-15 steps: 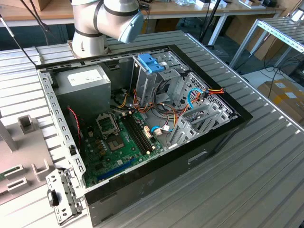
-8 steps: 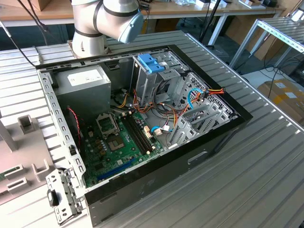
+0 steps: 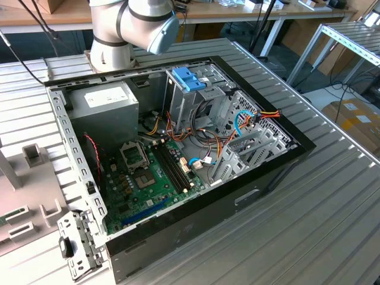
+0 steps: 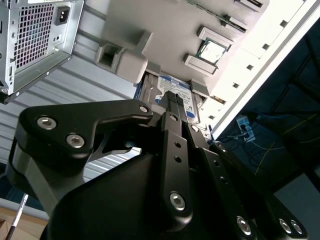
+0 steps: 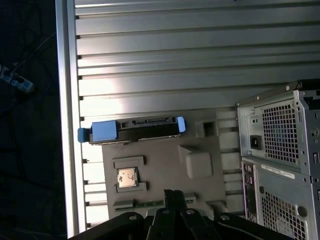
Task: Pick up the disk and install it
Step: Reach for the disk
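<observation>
Eyes on the disk (image 5: 145, 129), a flat dark metal hard drive with bright blue plastic pieces on both ends. It's parked in the grey moulded fixture plate (image 5: 160, 160), right along a plate edge that runs away from the side rail of the ribbed aluminium table (image 5: 150, 60). In the first wrist view it shows as a thin bar, so I'd judge it stands on edge in its slot, long axis running with the table's ribs and along that plate edge. The second wrist view catches its white label with the blue band (image 4: 176, 86) facing back toward the tool. And here's the black two-finger gripper (image 5: 173, 194), tips drawn close together with nothing between them, hovering above the plate and right in front of the disk in the second wrist view. The drive lies straight ahead of the fingertips, broadside on, with a small square silver processor chip (image 5: 127, 177) seated in the plate a little to one side. The open black computer case (image 3: 178, 148) sits further along the table, its blue latch (image 3: 189, 79) up on the drive cage near the grey arm (image 3: 136, 24).
</observation>
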`<state>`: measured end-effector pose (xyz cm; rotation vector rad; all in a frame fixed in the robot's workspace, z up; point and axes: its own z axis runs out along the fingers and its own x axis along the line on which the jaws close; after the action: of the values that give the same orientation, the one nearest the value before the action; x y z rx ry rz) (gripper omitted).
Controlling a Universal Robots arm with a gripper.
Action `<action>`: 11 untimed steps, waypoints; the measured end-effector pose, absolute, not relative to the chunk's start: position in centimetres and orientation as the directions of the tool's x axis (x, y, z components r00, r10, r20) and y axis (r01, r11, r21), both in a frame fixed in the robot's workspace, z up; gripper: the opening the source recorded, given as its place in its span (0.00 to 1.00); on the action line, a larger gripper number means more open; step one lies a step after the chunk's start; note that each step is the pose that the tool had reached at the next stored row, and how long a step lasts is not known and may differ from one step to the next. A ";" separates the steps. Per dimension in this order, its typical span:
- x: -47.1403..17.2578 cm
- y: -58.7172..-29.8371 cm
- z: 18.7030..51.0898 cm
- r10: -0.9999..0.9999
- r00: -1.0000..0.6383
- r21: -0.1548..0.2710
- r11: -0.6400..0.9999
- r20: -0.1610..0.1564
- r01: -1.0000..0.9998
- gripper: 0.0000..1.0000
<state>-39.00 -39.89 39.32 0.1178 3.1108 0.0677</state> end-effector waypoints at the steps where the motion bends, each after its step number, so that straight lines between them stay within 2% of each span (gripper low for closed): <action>1: -39.1 -39.9 39.3 0.076 -0.997 0.044 0.996 -0.026 0.075 0.11; 11: -40.6 -39.9 39.3 0.076 -0.997 0.044 0.996 -0.026 0.075 0.11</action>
<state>-40.60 -39.89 39.32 0.1179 3.1107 0.0677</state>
